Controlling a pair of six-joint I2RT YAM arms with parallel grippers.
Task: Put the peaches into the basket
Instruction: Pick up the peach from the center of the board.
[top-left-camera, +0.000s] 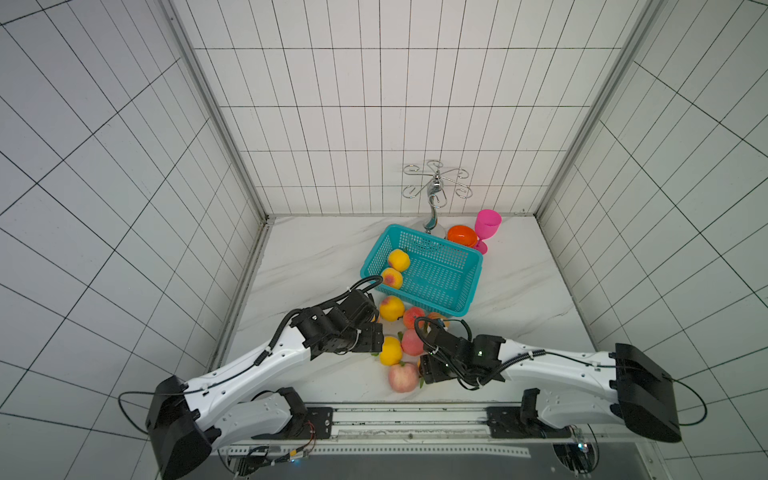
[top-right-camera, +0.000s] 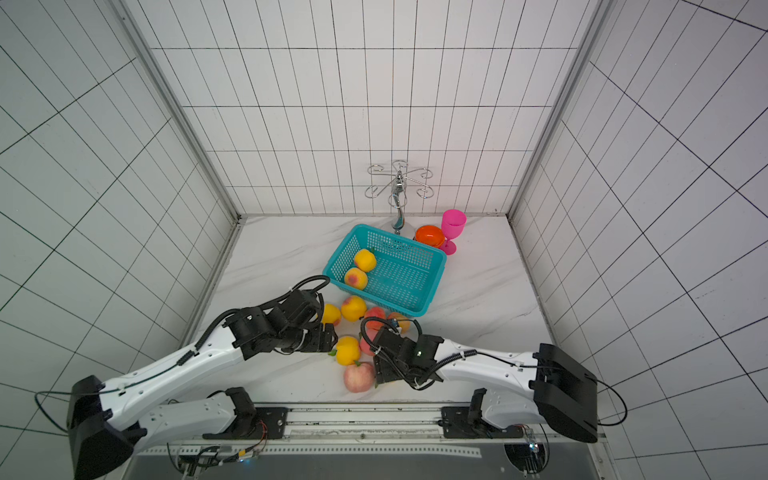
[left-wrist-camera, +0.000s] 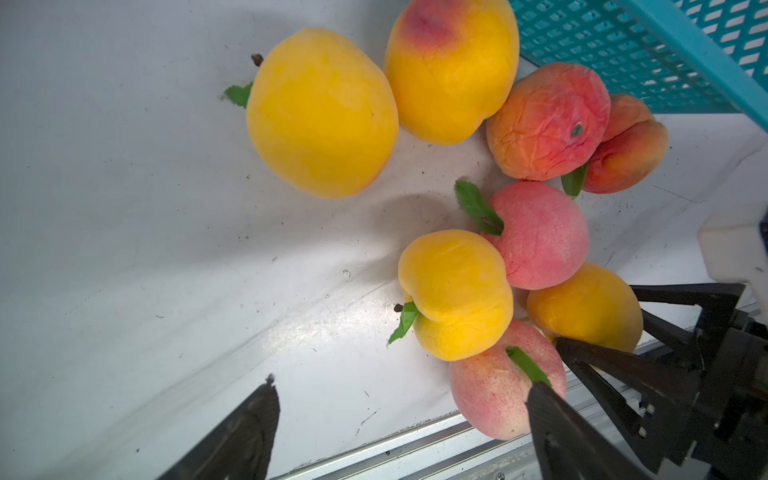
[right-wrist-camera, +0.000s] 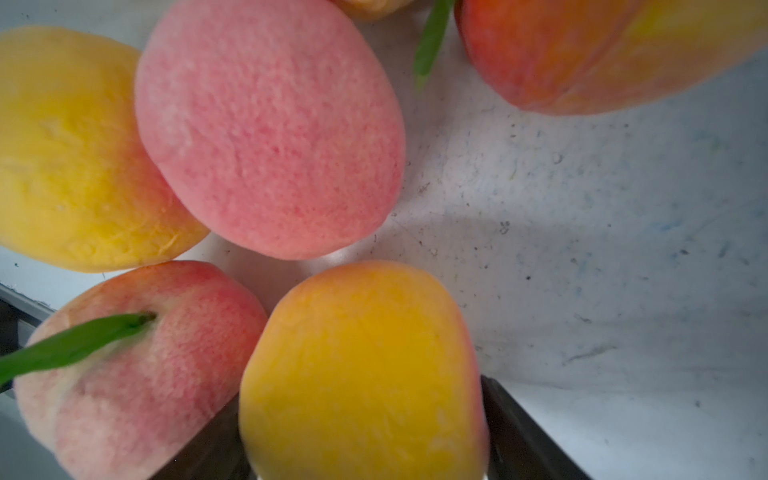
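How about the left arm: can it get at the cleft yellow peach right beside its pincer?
Probably yes. The left pincer is open, with bare table before the cleft yellow peach. Pink peaches touch it, and the right pincer is at a neighbouring peach close by.

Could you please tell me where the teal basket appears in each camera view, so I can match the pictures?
In a top view: basket just right of centre, at mid-height.
In a top view: basket at centre, mid-height.
Left wrist: one corner, beyond the red-orange peach.
Right wrist: not in it.
Shared landmark: the frontmost pink peach, in all four.
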